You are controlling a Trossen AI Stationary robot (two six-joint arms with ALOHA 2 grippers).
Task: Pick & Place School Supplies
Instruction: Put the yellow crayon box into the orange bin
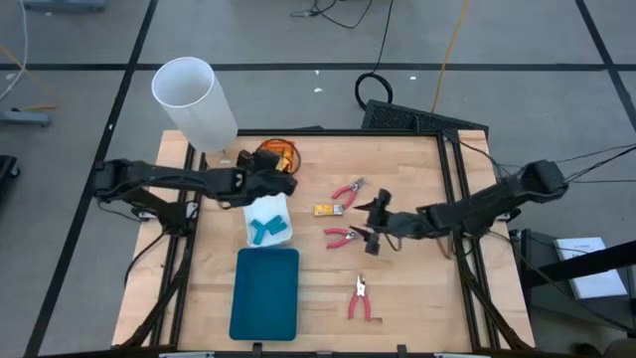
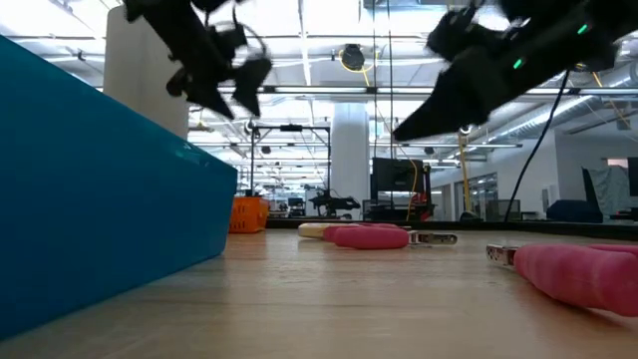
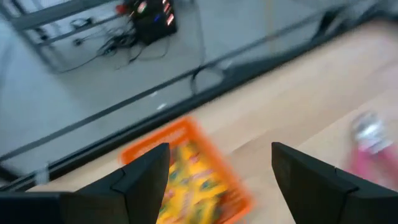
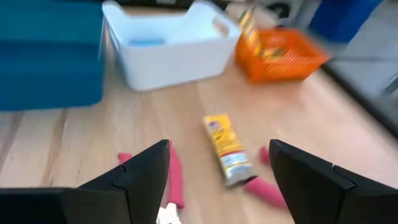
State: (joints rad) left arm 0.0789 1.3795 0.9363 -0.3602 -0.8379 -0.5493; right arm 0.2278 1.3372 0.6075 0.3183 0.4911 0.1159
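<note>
From above, the left hand sits over the orange tray left of centre, and the right hand hangs at mid-frame among three red-handled cutters and one yellow packet on the worktop.

The right wrist view shows its fingers spread, empty, the packet at centre: probably light and crinkly, best pinched across its narrow width.

The left wrist view shows spread fingers above packets in the tray.

Even bright light from overhead, soft shadows. Both my wrist views are motion-blurred. Low view's foreground is out of focus.
</note>
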